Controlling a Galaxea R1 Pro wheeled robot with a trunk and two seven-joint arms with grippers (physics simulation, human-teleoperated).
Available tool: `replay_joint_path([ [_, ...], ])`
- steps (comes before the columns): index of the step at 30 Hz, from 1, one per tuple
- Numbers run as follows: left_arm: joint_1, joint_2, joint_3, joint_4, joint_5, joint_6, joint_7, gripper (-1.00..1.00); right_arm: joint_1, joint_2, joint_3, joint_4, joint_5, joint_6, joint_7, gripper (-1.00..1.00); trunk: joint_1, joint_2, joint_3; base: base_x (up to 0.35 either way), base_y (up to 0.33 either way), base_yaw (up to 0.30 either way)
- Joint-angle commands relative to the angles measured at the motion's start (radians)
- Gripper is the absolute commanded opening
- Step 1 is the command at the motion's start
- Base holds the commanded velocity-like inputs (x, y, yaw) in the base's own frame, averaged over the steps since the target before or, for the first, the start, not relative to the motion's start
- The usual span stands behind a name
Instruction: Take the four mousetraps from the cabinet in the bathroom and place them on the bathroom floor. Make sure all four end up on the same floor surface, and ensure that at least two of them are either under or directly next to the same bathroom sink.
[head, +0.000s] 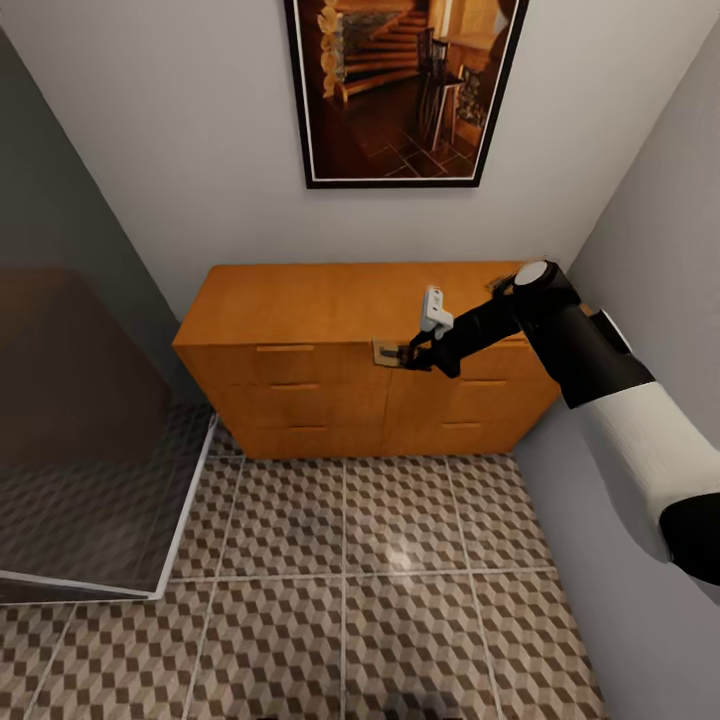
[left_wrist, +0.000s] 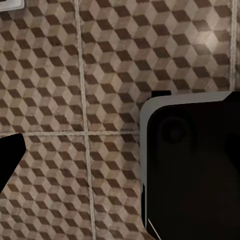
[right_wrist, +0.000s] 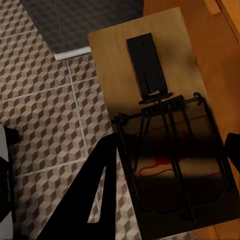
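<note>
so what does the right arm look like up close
The right arm has a white forearm shell, then a glossy black section capped by a round grey joint, then a slim black wrist link carrying a small white block. The right gripper is black.

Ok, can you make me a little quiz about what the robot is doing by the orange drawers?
1. True or false: the right end effector holds a mousetrap in front of the cabinet.
2. What pattern covers the bathroom floor? A) plain white B) brown and beige cubes C) green stripes
3. Fill in: on the wall above the cabinet hangs a framed ____.

Key
1. True. In the right wrist view the tan board with its black wire bar and red mark sits between the fingers.
2. B.
3. Picture; it shows a wooden staircase.
</note>
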Motion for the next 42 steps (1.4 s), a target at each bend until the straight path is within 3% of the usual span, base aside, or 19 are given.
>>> replay_joint_path([
  [1, -0.001, 0.0, -0.009, 0.002, 0.002, -0.004, 0.005, 1.0, -0.001, 0.0, 0.002, 0.008, 0.003, 0.012, 0.0, -1.0, 0.0, -0.002, -0.001, -0.04, 0.0, 0.0],
  [4, -0.001, 0.0, -0.009, 0.002, 0.002, -0.004, 0.005, 1.0, -0.001, 0.003, 0.005, 0.055, 0.002, 0.0, -0.018, -1.0, 0.0, -0.002, -0.001, -0.018, 0.0, 0.0],
  [7, -0.001, 0.0, -0.009, 0.002, 0.002, -0.004, 0.006, 1.0, -0.001, 0.022, 0.016, 0.12, 0.002, -0.035, -0.033, -1.0, 0.0, -0.002, -0.001, -0.007, 0.0, 0.0],
  [13, -0.001, 0.0, -0.009, 0.002, 0.002, -0.004, 0.005, 1.0, -0.001, 0.088, 0.025, 0.33, 0.003, -0.167, -0.077, -1.0, 0.0, -0.002, -0.001, -0.002, 0.0, 0.0],
  [21, -0.001, 0.001, -0.009, 0.002, 0.002, -0.004, 0.006, 1.0, -0.001, 0.185, 0.027, 0.686, 0.004, -0.412, -0.214, -1.0, 0.0, -0.002, -0.001, 0.0, 0.0, 0.0],
  [26, -0.001, 0.001, -0.009, 0.002, 0.002, -0.004, 0.006, 1.0, -0.001, 0.252, 0.027, 0.941, 0.005, -0.617, -0.327, -1.0, 0.0, -0.002, -0.001, 0.0, 0.0, 0.0],
  [30, -0.001, 0.001, -0.009, 0.002, 0.002, -0.004, 0.006, 1.0, 0.012, 0.27, 0.027, 1.015, 0.006, -0.698, -0.367, -1.0, 0.0, -0.002, -0.001, 0.0, 0.0, 0.0],
  [42, -0.001, 0.001, -0.009, 0.002, 0.002, -0.004, 0.006, 1.0, 0.241, 0.273, 0.027, 1.049, 0.01, -0.863, -0.423, -1.0, 0.0, -0.002, -0.001, 0.0, 0.0, 0.0],
])
